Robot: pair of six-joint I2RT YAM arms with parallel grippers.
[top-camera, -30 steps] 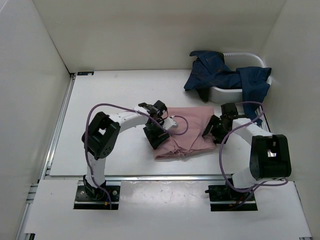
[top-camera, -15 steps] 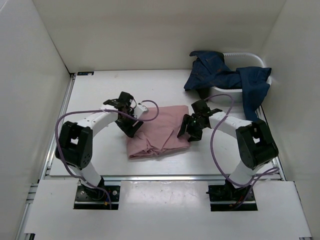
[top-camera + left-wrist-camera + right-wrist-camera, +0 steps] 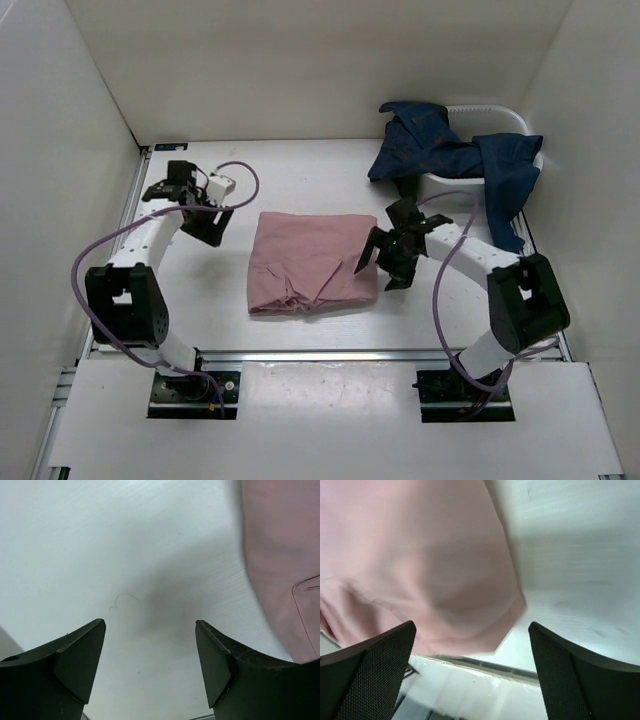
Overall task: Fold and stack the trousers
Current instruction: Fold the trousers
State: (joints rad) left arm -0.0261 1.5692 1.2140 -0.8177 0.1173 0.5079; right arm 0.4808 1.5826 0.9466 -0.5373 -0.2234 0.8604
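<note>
The dusty-pink trousers (image 3: 312, 262) lie folded in a flat rectangle in the middle of the table. They also show at the right edge of the left wrist view (image 3: 285, 565) and in the right wrist view (image 3: 420, 555). The dark blue jeans (image 3: 450, 150) hang over a white basket at the back right. My left gripper (image 3: 207, 224) is open and empty over bare table, left of the pink trousers. My right gripper (image 3: 385, 262) is open and empty at the pink trousers' right edge.
The white basket (image 3: 495, 115) stands at the back right under the jeans. White walls close in the table on the left, back and right. A metal rail (image 3: 300, 352) runs along the near edge, and another along the left side.
The pink trousers have been slid left and laid flat. My left gripper has let go and swung far left. My right gripper has moved left to the trousers' right edge.
</note>
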